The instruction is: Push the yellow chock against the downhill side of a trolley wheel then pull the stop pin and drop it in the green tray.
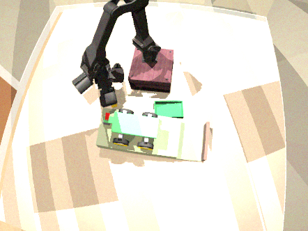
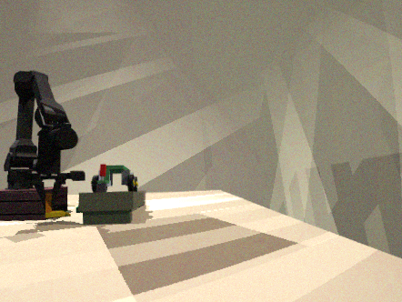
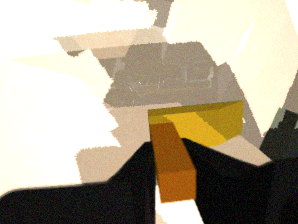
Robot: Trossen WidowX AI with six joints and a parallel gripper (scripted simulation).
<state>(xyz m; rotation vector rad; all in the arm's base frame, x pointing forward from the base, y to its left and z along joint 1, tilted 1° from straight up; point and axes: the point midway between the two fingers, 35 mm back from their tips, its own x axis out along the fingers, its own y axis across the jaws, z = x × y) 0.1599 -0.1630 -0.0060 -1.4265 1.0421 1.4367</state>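
Note:
My gripper [image 1: 109, 99] [image 3: 169, 148] is shut on the orange handle [image 3: 172, 162] [image 2: 48, 206] of the yellow chock [image 3: 210, 120] [image 2: 57, 213], which is held just above the table beside the ramp's uphill end. In the top view the gripper hides the chock. The trolley [image 1: 134, 125] [image 2: 115, 175], with a pale green body and black wheels, stands on the ramp [image 1: 181, 146] [image 2: 111, 202]. The red-headed stop pin [image 1: 107, 116] [image 2: 103, 170] stands at its uphill end. The green tray [image 1: 171, 110] lies just behind the ramp and holds nothing.
The arm stands on a maroon base block [image 1: 153, 73] [image 2: 18, 202] behind the tray. A pinkish end stop [image 1: 206, 140] closes the ramp's downhill end. The table's edges run along the left, back and right.

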